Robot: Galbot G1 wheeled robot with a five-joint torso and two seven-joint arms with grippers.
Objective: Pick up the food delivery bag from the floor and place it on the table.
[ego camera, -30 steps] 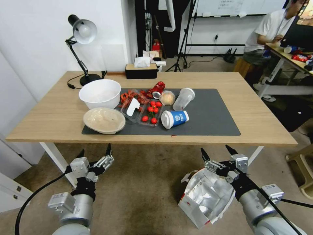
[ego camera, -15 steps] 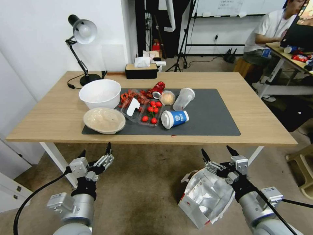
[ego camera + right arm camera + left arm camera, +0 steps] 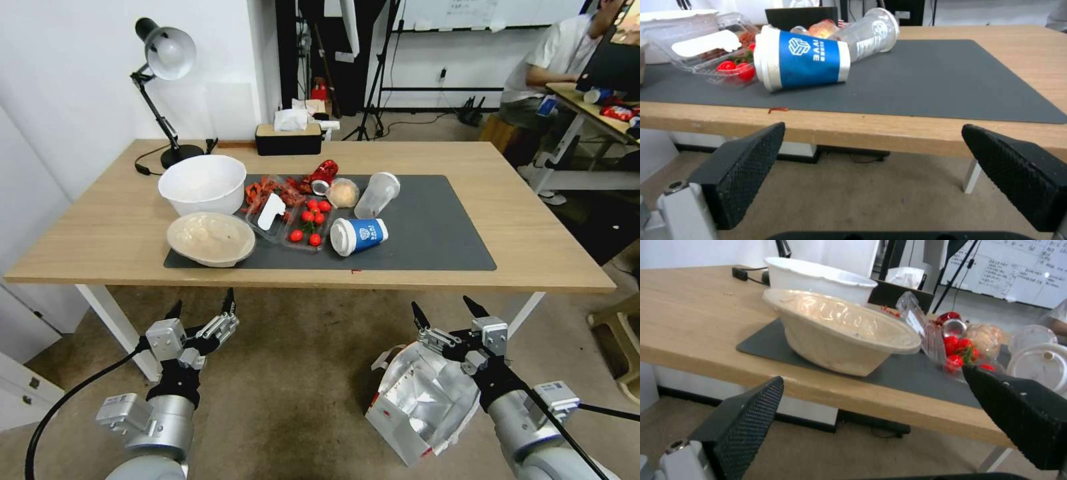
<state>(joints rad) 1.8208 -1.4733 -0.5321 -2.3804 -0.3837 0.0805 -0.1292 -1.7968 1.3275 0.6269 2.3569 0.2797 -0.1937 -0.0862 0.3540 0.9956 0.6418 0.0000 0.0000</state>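
The food delivery bag, white with a silver foil lining and a red rim, stands open on the tan floor at the lower right, in front of the table. My right gripper hangs open just above and behind the bag's far rim, not touching it. In the right wrist view its fingers frame the table's front edge. My left gripper is open over bare floor at the lower left, below the table edge.
The table's dark grey mat carries a white bowl, a beige bowl, a clear tray of tomatoes, a tipped blue cup and a clear cup. A lamp and tissue box stand behind. White table legs flank the floor space.
The whole head view has shifted slightly, so the camera moved: the table sits a little higher and nearer. Both grippers stay open in about the same places; the bag has not moved.
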